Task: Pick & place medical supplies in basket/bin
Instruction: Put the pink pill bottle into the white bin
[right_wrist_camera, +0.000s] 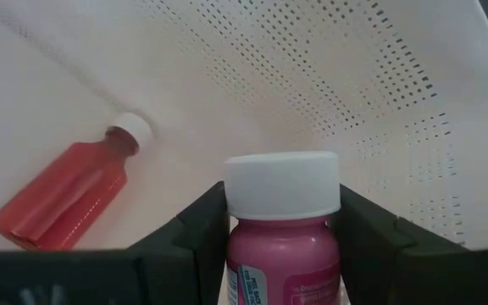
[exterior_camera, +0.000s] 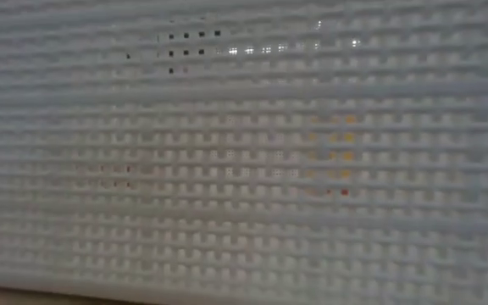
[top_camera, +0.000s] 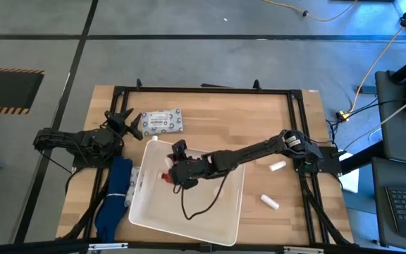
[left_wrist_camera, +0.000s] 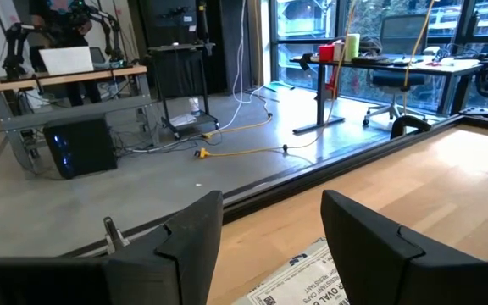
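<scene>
The right hand point(right_wrist_camera: 282, 246) is over the white bin point(top_camera: 224, 219), squeezing a pink bottle point(right_wrist_camera: 283, 254) just under its white cap. It should go low, then let go gently (a red bottle point(right_wrist_camera: 66, 196) lies close by). The left hand point(left_wrist_camera: 269, 246) waits part open and empty, over a packet point(top_camera: 163, 121) on the counter point(top_camera: 259, 113).

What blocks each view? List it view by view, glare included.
Low view: the bin's perforated wall fills it, light glinting through a few upper holes. Right wrist view: the right pincer, shut on a pink bottle, hides the lower middle. Left wrist view: the open left pincer covers the bottom. High view: the right arm hides part of the bin and the held bottle.
</scene>
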### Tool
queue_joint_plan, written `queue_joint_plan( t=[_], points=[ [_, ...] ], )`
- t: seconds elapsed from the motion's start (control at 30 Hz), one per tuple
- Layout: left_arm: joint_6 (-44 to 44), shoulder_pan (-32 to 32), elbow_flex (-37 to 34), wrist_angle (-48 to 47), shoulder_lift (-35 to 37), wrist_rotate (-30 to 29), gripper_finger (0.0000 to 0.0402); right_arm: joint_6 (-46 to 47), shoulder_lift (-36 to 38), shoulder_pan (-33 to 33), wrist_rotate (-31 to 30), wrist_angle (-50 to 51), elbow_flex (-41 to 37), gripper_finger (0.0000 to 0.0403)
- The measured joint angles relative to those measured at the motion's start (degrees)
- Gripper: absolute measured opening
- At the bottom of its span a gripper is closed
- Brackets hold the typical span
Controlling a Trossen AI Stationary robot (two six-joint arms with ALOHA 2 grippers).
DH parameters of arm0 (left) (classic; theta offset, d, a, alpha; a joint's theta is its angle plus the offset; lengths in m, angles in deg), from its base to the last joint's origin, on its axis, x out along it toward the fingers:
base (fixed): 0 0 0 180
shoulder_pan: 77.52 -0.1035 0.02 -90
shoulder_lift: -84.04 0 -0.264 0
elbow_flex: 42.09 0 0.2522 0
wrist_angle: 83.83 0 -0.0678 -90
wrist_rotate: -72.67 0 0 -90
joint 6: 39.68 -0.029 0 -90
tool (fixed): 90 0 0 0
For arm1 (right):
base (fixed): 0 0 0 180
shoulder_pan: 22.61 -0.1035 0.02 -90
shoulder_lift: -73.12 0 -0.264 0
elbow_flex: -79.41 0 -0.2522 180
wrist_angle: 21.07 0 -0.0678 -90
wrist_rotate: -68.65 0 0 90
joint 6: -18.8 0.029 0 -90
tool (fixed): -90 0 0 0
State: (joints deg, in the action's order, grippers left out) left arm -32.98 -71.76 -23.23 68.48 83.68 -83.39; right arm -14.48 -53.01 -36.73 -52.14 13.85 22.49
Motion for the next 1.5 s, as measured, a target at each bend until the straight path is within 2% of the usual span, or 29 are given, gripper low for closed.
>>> queue_joint_plan(
  t=[0.17,0.4,0.6,0.8,1.0,1.23,1.4,1.5],
  points=[
    [0.0,0.0,0.0,0.0,0.0,0.0,0.0198,0.6,0.0,0.5,0.0,0.0,0.0,0.0170],
    [0.0,0.0,0.0,0.0,0.0,0.0,0.0198,11.1,0.1,1.1,2.8,-0.2,0.0,0.0170],
    [0.0,0.0,0.0,0.0,0.0,0.0,0.0198,13.6,0.1,1.2,3.3,0.2,0.0,0.0170],
    [0.0,0.0,0.0,0.0,0.0,0.0,0.0198,14.8,0.2,1.2,8.4,2.7,0.3,0.0170],
    [0.0,0.0,0.0,0.0,0.0,0.0,0.0198,15.8,0.5,2.1,8.7,8.9,5.2,0.0170],
    [0.0,0.0,0.0,0.0,0.0,0.0,0.0198,21.3,0.4,3.8,12.9,13.7,12.8,0.0170],
    [0.0,0.0,0.0,0.0,0.0,0.0,0.0198,28.4,0.4,3.8,13.1,19.8,18.3,0.0170],
    [0.0,0.0,0.0,0.0,0.0,0.0,0.0198,33.9,0.4,3.4,15.8,21.9,20.8,0.0170]
  ],
)
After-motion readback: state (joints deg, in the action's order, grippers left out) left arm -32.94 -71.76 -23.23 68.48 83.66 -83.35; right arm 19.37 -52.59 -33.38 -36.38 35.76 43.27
